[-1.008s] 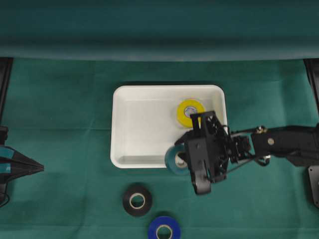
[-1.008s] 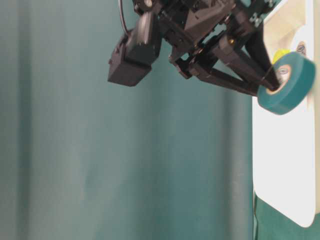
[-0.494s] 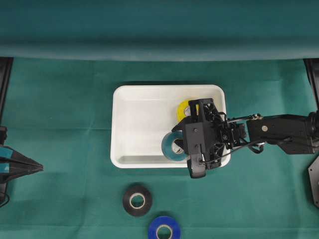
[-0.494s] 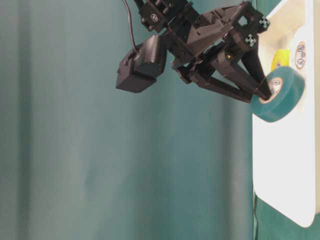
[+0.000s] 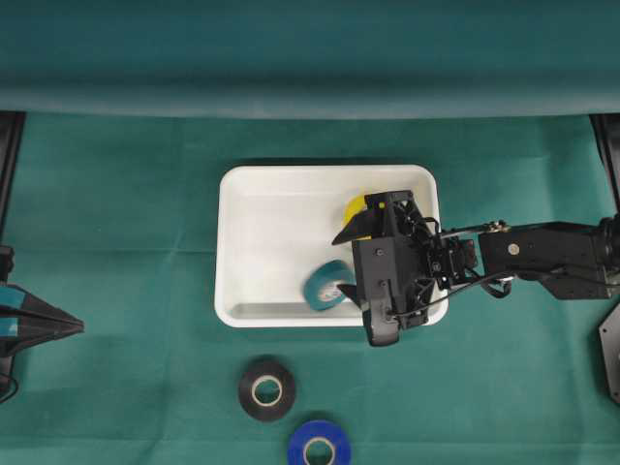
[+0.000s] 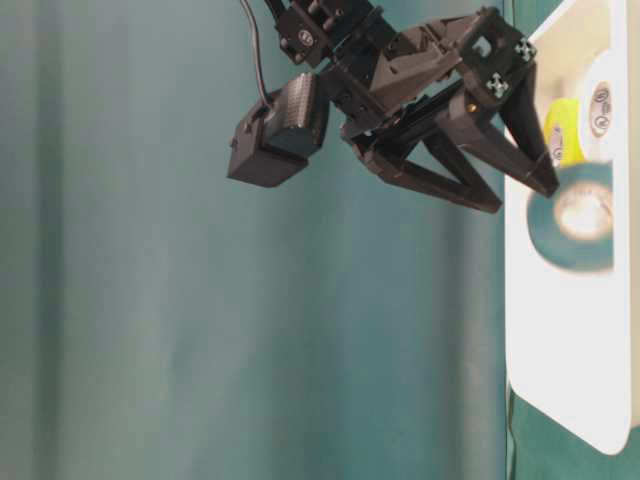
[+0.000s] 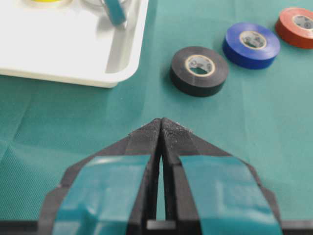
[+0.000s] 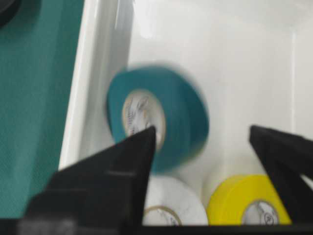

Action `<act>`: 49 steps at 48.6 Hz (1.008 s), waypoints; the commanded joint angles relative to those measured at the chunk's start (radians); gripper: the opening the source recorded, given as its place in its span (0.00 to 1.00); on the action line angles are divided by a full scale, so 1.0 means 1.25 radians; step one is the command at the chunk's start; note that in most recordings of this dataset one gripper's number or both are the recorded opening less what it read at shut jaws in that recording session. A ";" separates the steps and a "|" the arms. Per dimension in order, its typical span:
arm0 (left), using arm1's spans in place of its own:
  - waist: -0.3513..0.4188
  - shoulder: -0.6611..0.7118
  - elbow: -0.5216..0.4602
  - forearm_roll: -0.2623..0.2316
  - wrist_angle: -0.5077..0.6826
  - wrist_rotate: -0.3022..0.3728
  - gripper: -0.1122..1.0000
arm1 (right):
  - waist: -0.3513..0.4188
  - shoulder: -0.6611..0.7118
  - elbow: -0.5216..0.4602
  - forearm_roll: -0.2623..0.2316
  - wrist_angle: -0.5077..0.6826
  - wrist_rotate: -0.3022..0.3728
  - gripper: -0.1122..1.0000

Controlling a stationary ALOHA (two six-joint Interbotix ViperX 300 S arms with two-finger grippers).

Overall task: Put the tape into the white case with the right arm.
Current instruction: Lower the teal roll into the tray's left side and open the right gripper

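The right gripper (image 5: pixel 341 260) hangs over the right part of the white case (image 5: pixel 262 242), its two black fingers spread apart with nothing between them. The teal tape (image 5: pixel 326 285) is free of the fingers, tilted on edge and blurred, inside the case near its front rim; whether it touches the floor of the case I cannot tell. In the right wrist view the teal roll sits beyond the finger (image 8: pixel 105 183) on the left, with a white roll (image 8: pixel 171 203) and a yellow roll (image 8: pixel 248 205) in the case beside it. On the green tabletop (image 5: pixel 116 242) in front of the case lie a black roll (image 5: pixel 266 389) and a blue roll (image 5: pixel 319 447); the left wrist view adds a red roll (image 7: pixel 297 26). The left gripper (image 7: pixel 161 128), teal-banded, is closed at the far left, well apart from the case.
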 commanded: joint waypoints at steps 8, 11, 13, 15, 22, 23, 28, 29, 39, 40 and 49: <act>0.002 0.006 -0.009 -0.001 -0.006 0.001 0.10 | -0.001 -0.010 0.000 -0.002 -0.006 0.002 0.70; 0.002 0.006 -0.009 -0.001 -0.006 0.001 0.10 | -0.001 -0.009 0.005 -0.002 -0.006 0.004 0.70; 0.002 0.006 -0.010 -0.001 -0.006 0.001 0.10 | -0.001 -0.010 0.009 -0.002 -0.006 0.004 0.70; 0.002 0.006 -0.009 0.000 -0.006 0.000 0.10 | -0.001 -0.010 0.013 -0.002 -0.006 0.004 0.70; 0.002 0.006 -0.009 0.000 -0.006 0.001 0.10 | -0.001 -0.017 0.032 -0.002 -0.004 0.005 0.70; 0.002 0.005 -0.010 0.000 -0.006 0.001 0.10 | -0.001 -0.018 0.034 -0.002 -0.002 0.005 0.70; 0.002 0.006 -0.009 0.000 -0.006 0.001 0.10 | -0.001 -0.040 0.056 0.002 -0.002 0.006 0.70; 0.002 0.006 -0.009 -0.001 -0.006 0.001 0.10 | -0.001 -0.047 0.063 0.002 -0.002 0.006 0.70; 0.002 0.006 -0.009 0.000 -0.006 0.001 0.10 | -0.001 -0.144 0.156 0.002 -0.009 0.011 0.70; 0.002 0.006 -0.009 -0.001 -0.006 0.000 0.10 | -0.001 -0.155 0.166 0.002 -0.009 0.012 0.70; 0.002 0.006 -0.010 0.000 -0.006 0.001 0.10 | -0.001 -0.245 0.252 0.002 -0.013 0.018 0.70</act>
